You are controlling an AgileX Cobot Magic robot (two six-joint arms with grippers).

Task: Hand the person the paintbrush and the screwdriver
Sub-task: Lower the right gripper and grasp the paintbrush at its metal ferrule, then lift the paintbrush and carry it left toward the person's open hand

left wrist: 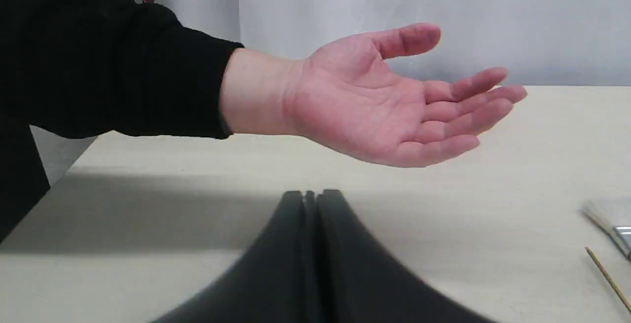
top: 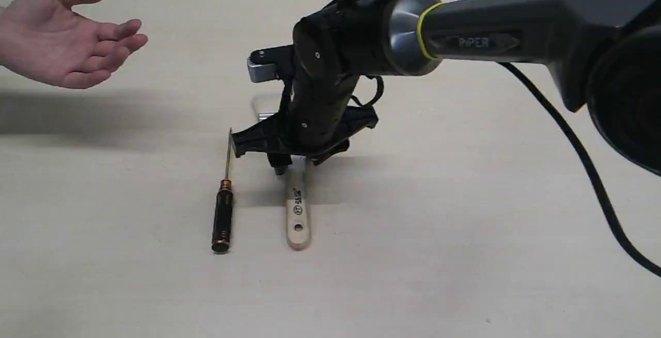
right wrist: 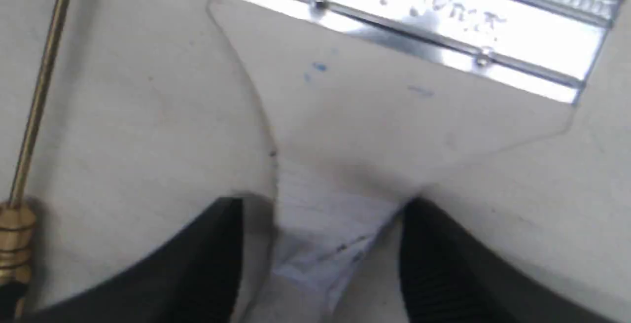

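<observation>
Right gripper (right wrist: 323,207) spread, paintbrush (top: 298,214) handle straddled, long axis laid across closing line (left gripper (left wrist: 311,197) pressed together, farther).

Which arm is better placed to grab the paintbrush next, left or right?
Right. The right gripper sits open astride the paintbrush handle; the left gripper is shut and farther from it.

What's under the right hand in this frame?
The paintbrush: its wooden handle runs between the open fingers of the right hand, silver ferrule ahead. The bristles are mostly hidden behind the arm in the exterior view, and out of frame in the right wrist view.
</observation>
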